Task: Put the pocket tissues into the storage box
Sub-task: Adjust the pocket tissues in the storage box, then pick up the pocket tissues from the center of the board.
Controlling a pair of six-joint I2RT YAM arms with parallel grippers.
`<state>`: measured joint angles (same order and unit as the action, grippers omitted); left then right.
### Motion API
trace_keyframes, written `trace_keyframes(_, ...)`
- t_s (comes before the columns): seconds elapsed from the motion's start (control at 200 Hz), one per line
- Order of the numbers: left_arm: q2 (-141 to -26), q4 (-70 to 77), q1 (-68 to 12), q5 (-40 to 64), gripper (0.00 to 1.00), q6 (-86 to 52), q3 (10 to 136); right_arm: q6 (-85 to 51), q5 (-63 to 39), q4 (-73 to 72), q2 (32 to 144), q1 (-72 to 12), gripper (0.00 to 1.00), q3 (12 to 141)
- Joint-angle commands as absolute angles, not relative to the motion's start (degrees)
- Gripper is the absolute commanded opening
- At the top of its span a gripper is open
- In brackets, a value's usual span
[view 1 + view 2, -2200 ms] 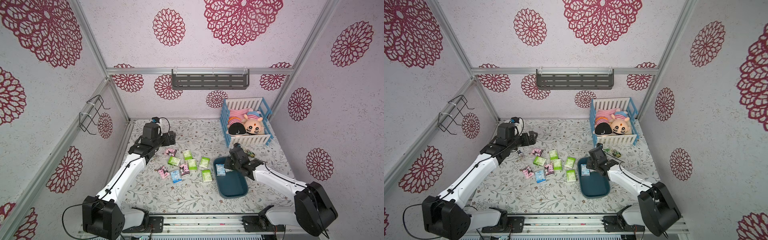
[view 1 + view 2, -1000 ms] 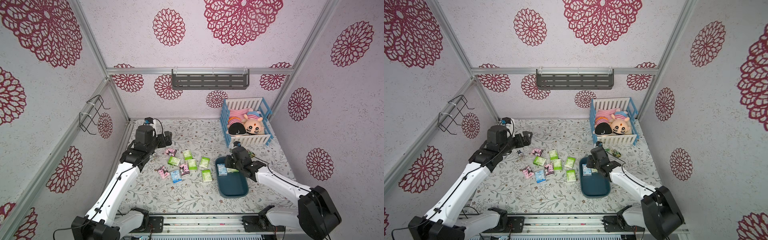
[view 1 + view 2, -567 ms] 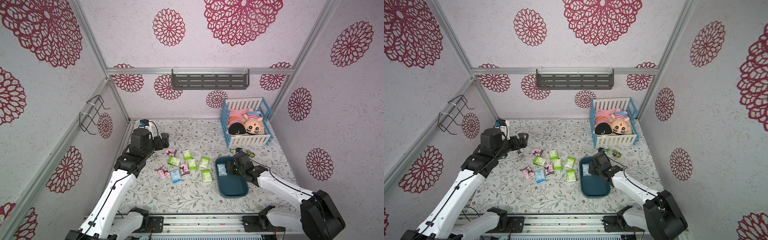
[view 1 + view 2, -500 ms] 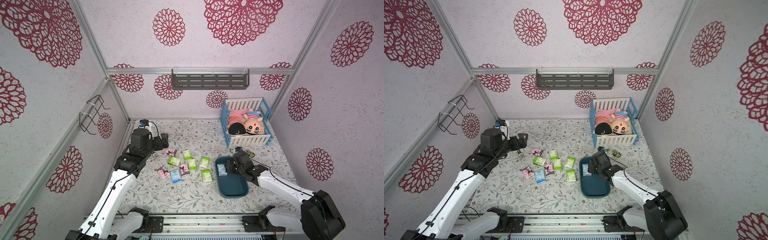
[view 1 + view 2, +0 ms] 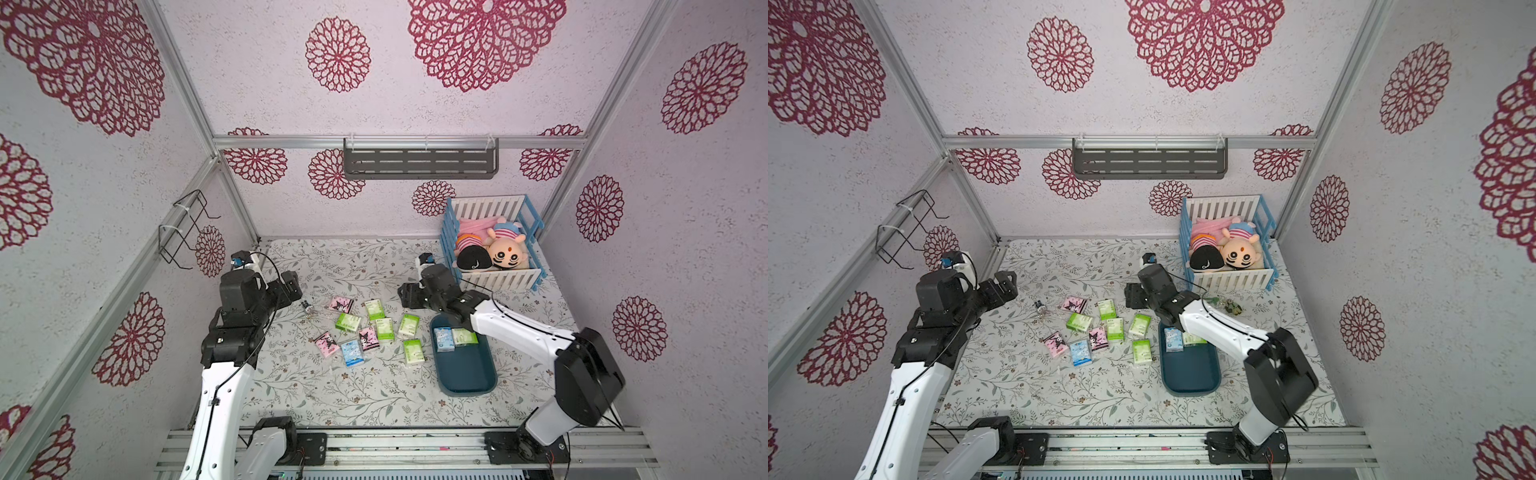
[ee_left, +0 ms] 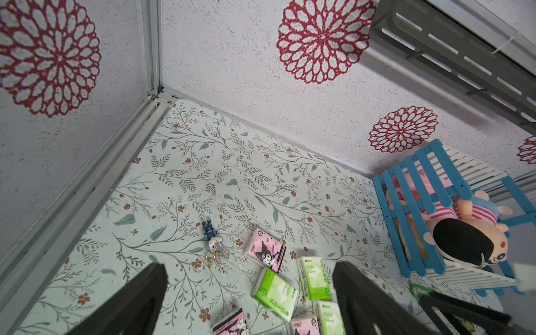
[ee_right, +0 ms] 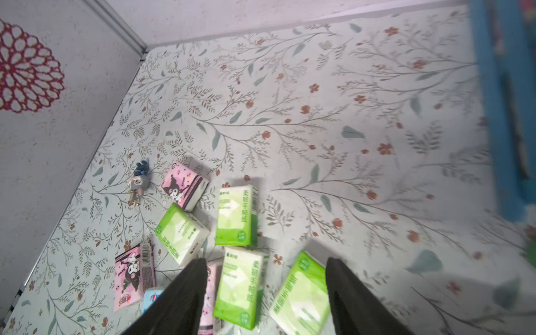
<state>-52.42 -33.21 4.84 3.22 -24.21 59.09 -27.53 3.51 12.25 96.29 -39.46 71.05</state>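
**Top view:** the right fingers, spread and empty, are held over the bench. Loose packs lie just below and ahead of them. The box, two packs inside, lies behind. The left fingers are farther off.

**Left wrist view:** those fingers are spread, nothing held.

**Right wrist view:** two green packs are framed between the fingertips, long axes crossing the closing line.

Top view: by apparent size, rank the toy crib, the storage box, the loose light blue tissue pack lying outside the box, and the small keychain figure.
1. toy crib
2. storage box
3. light blue tissue pack, the loose one
4. keychain figure
No two look close enough to tie.
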Motion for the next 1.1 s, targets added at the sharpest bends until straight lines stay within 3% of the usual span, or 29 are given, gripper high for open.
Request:
trace_keyframes(0.0, -51.70, -36.64, 7.31, 5.37, 0.97, -22.94, 59.06, -26.48, 0.49, 10.02, 101.63, -40.96, 0.73, 78.00)
trace_keyframes(0.495, -53.27, -33.28, 9.77, 9.10, 0.97, -24.15, 58.28, -25.97, -2.28, 18.54, 118.62, -41.04, 0.76, 95.02)
trace_keyframes(0.766, -52.96, -31.92, 9.80, 11.98, 0.97, -25.62, 56.63, -23.89, -0.86, 27.73, 127.02, -41.04, 0.72, 105.36)
trace_keyframes(1.091, -54.63, -29.51, 9.63, 15.20, 0.97, -27.75, 56.23, -21.37, -2.35, 28.13, 127.79, -41.13, 0.71, 106.10)
